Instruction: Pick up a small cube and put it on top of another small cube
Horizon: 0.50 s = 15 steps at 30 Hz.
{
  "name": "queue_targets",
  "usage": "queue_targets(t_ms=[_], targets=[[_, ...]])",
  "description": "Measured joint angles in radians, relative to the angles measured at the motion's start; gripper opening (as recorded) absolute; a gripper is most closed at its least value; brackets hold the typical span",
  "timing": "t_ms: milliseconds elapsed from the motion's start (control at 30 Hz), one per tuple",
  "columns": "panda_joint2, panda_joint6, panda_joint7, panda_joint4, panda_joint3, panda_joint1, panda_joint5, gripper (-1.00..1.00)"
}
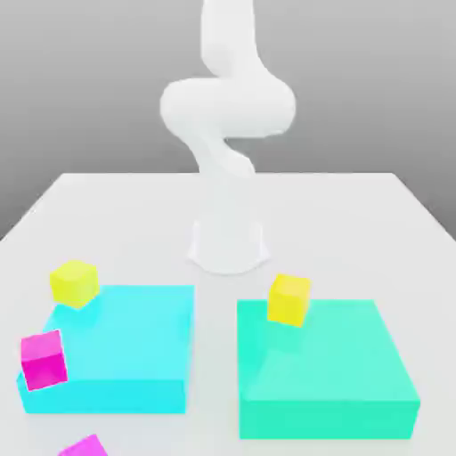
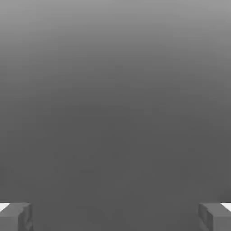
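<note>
Pink cube [image 1: 44, 360]: outside the fingers' gap, at the cyan block [image 1: 125, 347]. Fingers [image 2: 19, 217] wide apart, nothing gripped. Risk: a low or skewed approach could snag a fingertip on the block, knocking the cube askew.

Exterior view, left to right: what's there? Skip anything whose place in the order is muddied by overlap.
Upper magenta cube → lime-yellow cube → robot base → golden-yellow cube.
</note>
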<state>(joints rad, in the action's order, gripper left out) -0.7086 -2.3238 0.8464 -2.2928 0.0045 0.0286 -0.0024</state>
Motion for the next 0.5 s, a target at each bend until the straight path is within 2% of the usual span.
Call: queue_targets(t_ms=[500], targets=[[0.55, -0.143, 0.288, 0.043, -0.007, 0.135, -0.026, 0.0]])
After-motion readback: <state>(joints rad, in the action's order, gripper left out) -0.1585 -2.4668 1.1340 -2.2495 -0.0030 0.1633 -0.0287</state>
